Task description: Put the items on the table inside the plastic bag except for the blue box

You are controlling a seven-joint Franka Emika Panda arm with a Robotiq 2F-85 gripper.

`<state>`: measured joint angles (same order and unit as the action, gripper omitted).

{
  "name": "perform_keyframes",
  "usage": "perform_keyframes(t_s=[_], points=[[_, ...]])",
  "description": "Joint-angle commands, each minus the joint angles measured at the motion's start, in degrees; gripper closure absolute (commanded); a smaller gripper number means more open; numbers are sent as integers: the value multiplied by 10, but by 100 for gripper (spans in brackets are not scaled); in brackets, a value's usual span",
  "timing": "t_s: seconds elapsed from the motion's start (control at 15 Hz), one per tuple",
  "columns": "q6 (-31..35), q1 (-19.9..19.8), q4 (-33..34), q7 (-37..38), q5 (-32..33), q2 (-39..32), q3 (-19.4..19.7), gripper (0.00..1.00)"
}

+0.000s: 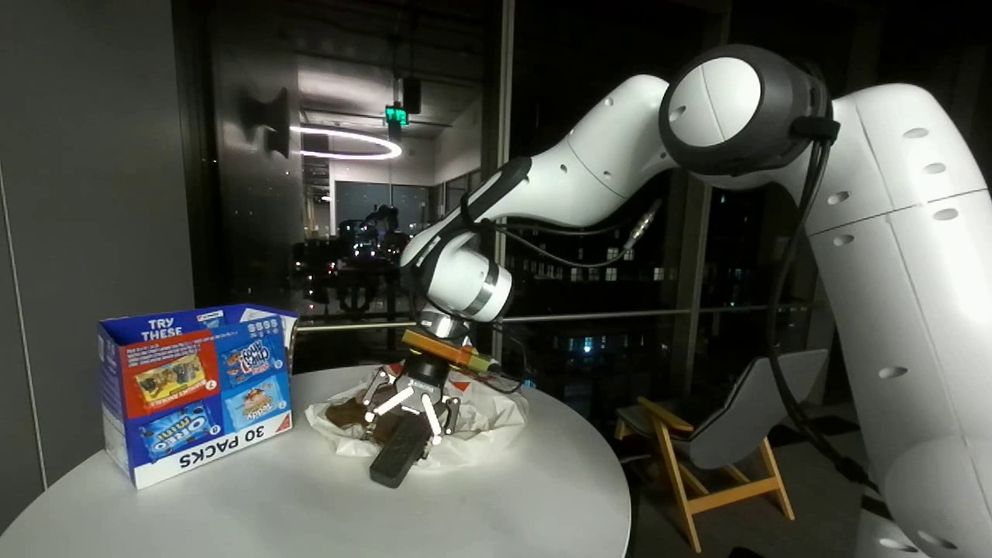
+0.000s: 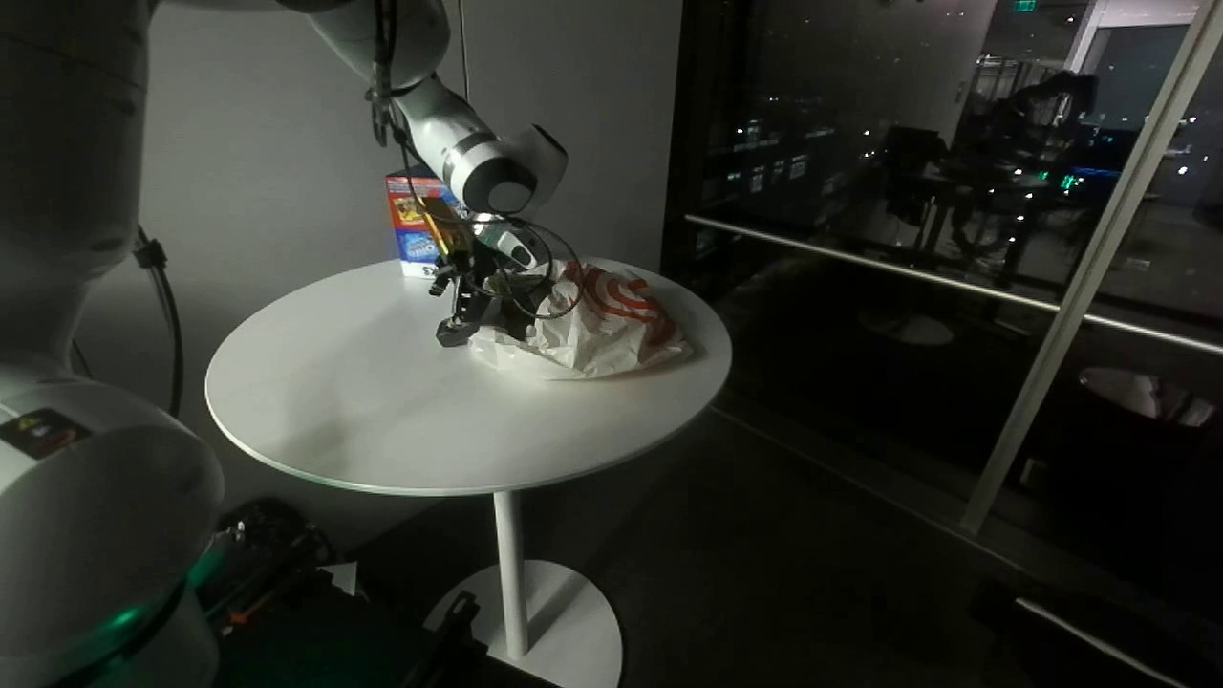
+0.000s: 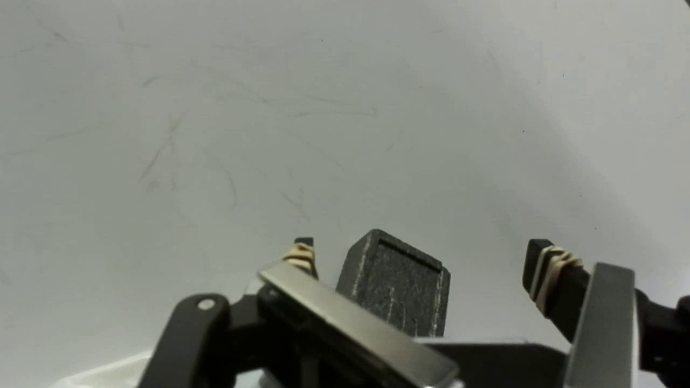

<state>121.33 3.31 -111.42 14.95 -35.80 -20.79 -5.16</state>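
Pincer [image 3: 422, 258] spread over a black block [image 3: 401, 283] at the edge of the plastic bag [image 2: 597, 336]

Nearest the lens, in the wrist view, its two fingers [image 3: 532, 258], wrapped in tan rubber bands [image 3: 302, 260], stand wide apart; the block lies between them, clear of both where it shows, so the pincer is released.

Leftmost in an exterior view, a blue snack-pack carton [image 1: 209, 395], "30 PACKS" upside down along its base, stands upright on the round white table [image 1: 527, 504]. Right of it, brown pieces [image 1: 347, 413] show amid the bag's wrinkled whitish film; whether inside or on top, I cannot tell. Next, the block's near end juts past the film, over the table. Red print [image 2: 626, 298] marks the bag's upper side. Farther right, the white robot arm [image 1: 573, 167] arches overhead, with a wood-framed chair [image 1: 748, 418] below.
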Motion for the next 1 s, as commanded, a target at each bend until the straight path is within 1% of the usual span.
perform_keyframes(t_s=[0.0, 0.13, 0.27, 0.47, 0.6, 0.67, 0.73, 0.8, 0.87, 0.93], points=[[122, 29, -48, 19, -41, 26, -12, 0], [210, 48, -69, 45, -56, 29, -17, 0], [296, 69, -87, 81, -54, 25, -19, 0], [415, 108, -119, 162, -19, 22, -7, 0], [488, 139, -143, 224, 17, 19, 14, 0], [517, 160, -157, 265, 47, 17, 35, 0], [537, 202, -170, 312, 83, 16, 81, 8], [554, 239, -181, 355, 115, 12, 125, 26], [568, 279, -189, 397, 148, 5, 173, 34], [577, 307, -196, 440, 187, -3, 214, 42]])
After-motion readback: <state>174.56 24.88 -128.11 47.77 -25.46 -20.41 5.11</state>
